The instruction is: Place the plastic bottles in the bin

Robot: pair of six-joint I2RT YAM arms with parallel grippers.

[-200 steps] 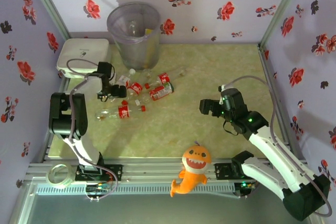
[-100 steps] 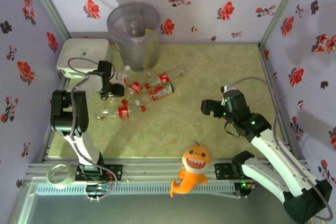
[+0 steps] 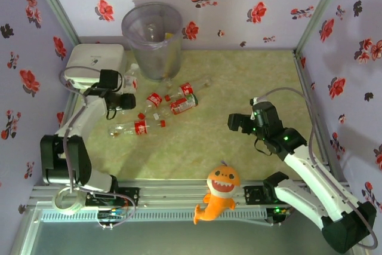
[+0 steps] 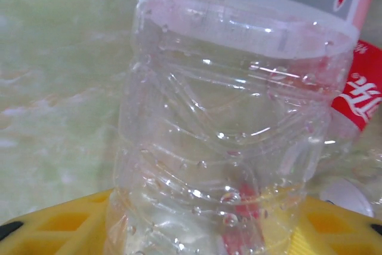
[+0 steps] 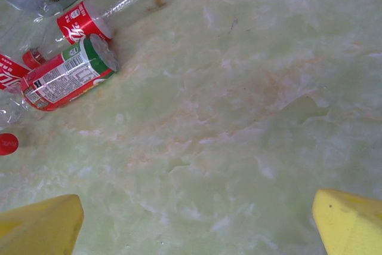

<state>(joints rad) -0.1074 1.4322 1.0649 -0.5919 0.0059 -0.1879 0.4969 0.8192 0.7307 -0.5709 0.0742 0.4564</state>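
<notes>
Holding one clear bottle [image 4: 221, 135], the left gripper [image 3: 125, 101] is clamped on it beside the pile, short of the bin [image 3: 156, 58]. Several bottles [image 3: 182, 104] lie on the table [image 3: 239, 76] near the bin's foot. The right gripper [image 3: 234, 122] hangs over bare table, fingers wide apart. Something yellow and something clear show inside the bin — how many bottles I cannot tell.
</notes>
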